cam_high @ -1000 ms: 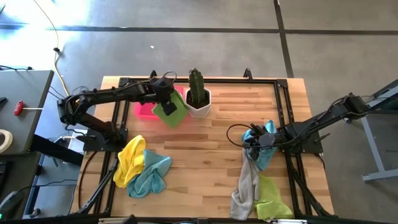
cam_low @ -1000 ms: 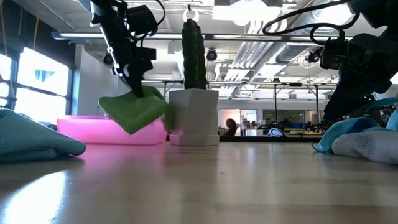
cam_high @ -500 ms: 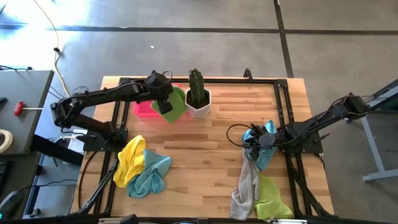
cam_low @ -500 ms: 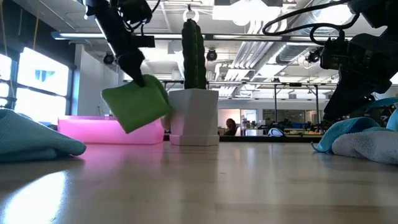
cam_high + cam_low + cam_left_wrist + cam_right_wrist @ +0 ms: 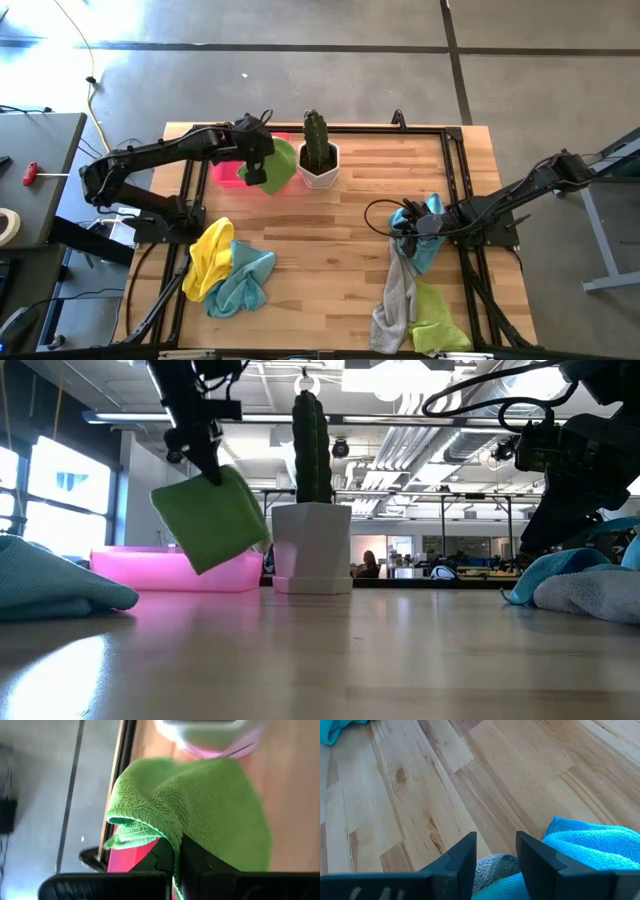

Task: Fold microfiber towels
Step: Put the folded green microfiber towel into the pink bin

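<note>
Here your left gripper point(image 5: 256, 172) has its jaws clenched on a folded lime green towel point(image 5: 274, 164), hanging above the pink tray point(image 5: 228, 174); your right gripper's point(image 5: 495, 851) jaws stand parted over the blue towel point(image 5: 590, 840).

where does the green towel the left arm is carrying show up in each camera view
High view: green towel top centre-left, over the pink tray, beside the cactus pot.
Low view: green towel left of centre, hanging above the table, left of the cactus pot.
Left wrist view: green towel fills the middle, in the shut left pincer.
Right wrist view: not in it.
Shared landmark: the cactus pot.
</note>
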Robot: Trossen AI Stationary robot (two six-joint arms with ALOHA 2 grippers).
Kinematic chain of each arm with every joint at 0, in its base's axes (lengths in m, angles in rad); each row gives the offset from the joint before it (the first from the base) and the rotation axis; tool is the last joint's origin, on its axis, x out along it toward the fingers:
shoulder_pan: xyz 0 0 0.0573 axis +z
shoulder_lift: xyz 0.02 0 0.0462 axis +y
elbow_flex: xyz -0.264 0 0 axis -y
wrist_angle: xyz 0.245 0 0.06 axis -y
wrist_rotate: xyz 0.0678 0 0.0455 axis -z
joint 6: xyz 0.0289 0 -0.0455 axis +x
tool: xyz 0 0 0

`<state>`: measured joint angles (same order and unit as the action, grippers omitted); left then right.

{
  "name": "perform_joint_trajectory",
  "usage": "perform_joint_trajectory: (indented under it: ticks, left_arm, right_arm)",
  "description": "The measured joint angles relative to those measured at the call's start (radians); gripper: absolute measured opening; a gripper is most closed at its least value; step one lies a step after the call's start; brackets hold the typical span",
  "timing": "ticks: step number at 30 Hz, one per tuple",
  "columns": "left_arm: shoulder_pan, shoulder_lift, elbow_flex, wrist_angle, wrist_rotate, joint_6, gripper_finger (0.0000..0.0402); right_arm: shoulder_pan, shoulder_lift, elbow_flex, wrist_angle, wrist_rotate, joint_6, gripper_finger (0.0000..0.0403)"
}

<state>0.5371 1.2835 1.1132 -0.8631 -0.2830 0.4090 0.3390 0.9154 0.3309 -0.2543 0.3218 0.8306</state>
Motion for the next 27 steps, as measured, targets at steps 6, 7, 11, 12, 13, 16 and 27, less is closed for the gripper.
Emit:
perform_joint_trajectory:
  ticks: [6,7,11,12,13,16,27]
  left_arm:
    - [-0.117,0.000,0.087,-0.148,0.025,0.085,0.0001]
    - [-0.141,0.000,0.094,-0.184,0.026,0.092,0.0001]
    - [-0.236,0.000,0.109,-0.335,0.018,0.101,0.0001]
    - [-0.258,0.000,0.109,-0.370,0.007,0.102,0.0001]
    - [-0.275,0.001,0.108,-0.400,-0.013,0.103,0.0001]
    - [-0.303,0.017,0.108,-0.428,-0.103,0.096,0.0001]
    - [-0.251,0.131,0.108,-0.521,-0.019,0.126,0.0001]
  right_arm:
    - [0.000,0.000,0.000,0.000,0.000,0.000,0.0129]
    - [0.000,0.000,0.000,0.000,0.000,0.000,0.0129]
    - [0.000,0.000,0.000,0.000,0.000,0.000,0.0129]
    - [0.000,0.000,0.000,0.000,0.000,0.001,0.0129]
    - [0.000,0.000,0.000,0.000,0.000,0.001,0.0129]
    - [0.000,0.000,0.000,0.000,0.000,0.000,0.0129]
    - [0.000,0.000,0.000,0.000,0.000,0.001,0.0129]
